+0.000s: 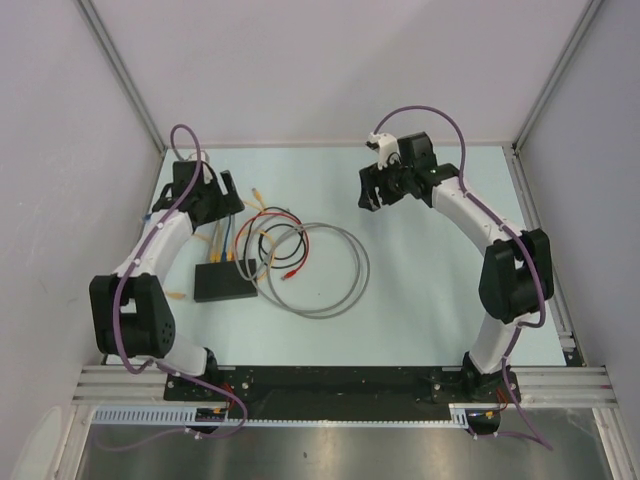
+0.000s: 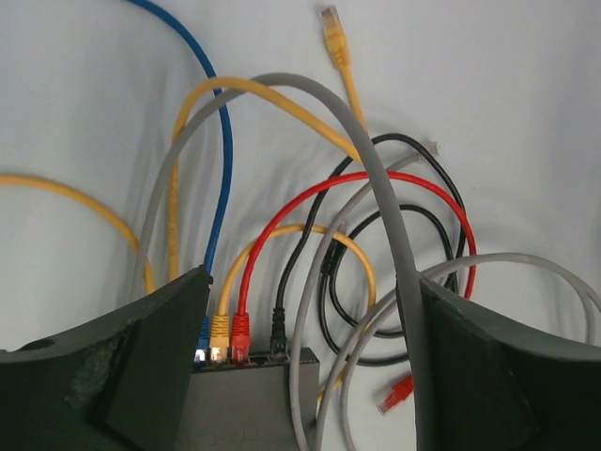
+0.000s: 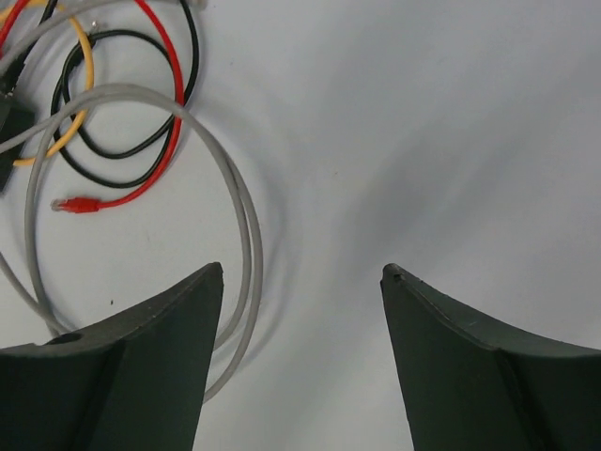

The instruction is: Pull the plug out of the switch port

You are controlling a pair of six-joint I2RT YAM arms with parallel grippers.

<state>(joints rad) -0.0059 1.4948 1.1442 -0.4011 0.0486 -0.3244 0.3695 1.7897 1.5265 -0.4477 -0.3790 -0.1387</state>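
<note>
Looking down from the top camera, I see the switch [image 1: 224, 281] lying flat on the tabletop [image 1: 440, 290], left of centre and near the left arm, with its socket edge facing away from the bases. The left claw [image 1: 215, 200] sits just beyond that edge, over the cables fanning out from it. In its wrist view the left claw [image 2: 312, 282] is open, jaws spread wide, and the switch [image 2: 244, 404] shows low between the fingers. Four plugs sit side by side in its ports: a blue plug [image 2: 204, 329] half hidden by the left finger, then a yellow plug [image 2: 219, 331], a red plug [image 2: 240, 331] and a black plug [image 2: 278, 327]. A grey cable [image 2: 394, 235] arches across in front. A loose red connector [image 2: 396, 393] lies on the tabletop just right of the switch. The right claw [image 1: 378, 190] is well apart at the far middle; its wrist view shows the right claw [image 3: 303, 271] open too, over bare tabletop beside the grey loop [image 3: 246, 216].
</note>
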